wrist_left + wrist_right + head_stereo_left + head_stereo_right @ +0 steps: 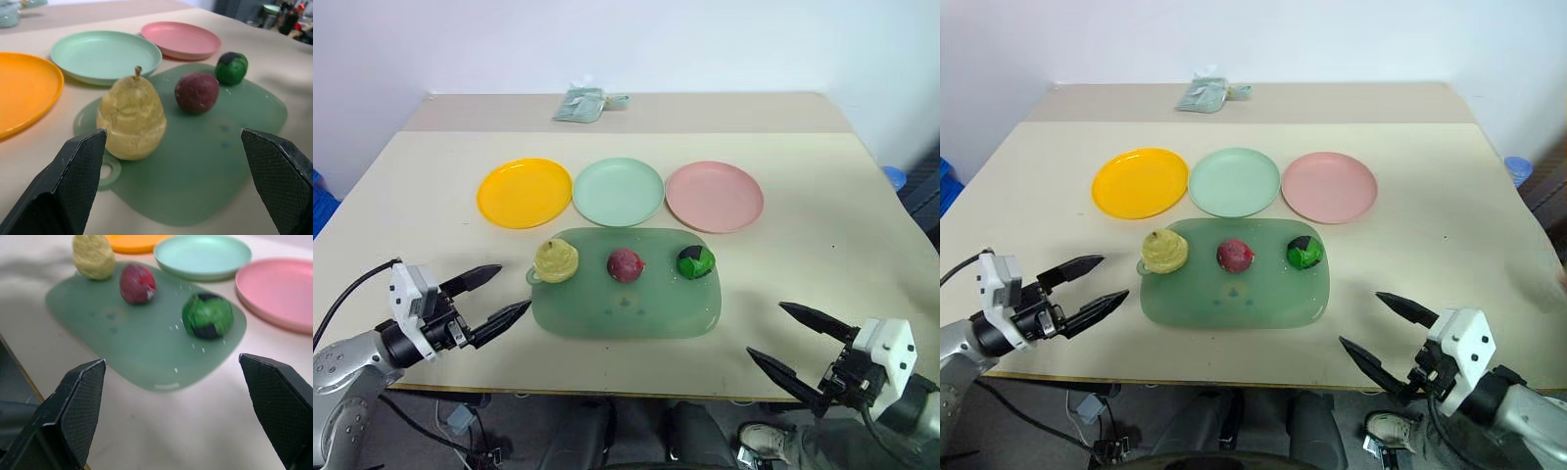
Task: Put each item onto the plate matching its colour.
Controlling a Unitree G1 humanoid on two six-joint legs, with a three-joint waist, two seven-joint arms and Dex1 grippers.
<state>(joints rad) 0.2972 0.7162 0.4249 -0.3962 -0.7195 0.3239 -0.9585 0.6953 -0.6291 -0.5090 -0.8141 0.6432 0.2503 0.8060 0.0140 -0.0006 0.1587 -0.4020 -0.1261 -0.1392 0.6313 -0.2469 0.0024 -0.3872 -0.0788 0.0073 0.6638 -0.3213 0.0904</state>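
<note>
nothing was plated yet: pear (556,260), red ball (626,264) and green ball (695,261) sat on the board (626,311). left end effector (495,296) and right end effector (800,343) gaped wide, empty; the left should straddle the pear squarely before closing.

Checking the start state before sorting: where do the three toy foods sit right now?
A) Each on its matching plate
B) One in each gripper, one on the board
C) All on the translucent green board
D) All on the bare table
C: the yellow pear, the dark red ball and the green-and-black ball sit in a row on the translucent green board.
</note>
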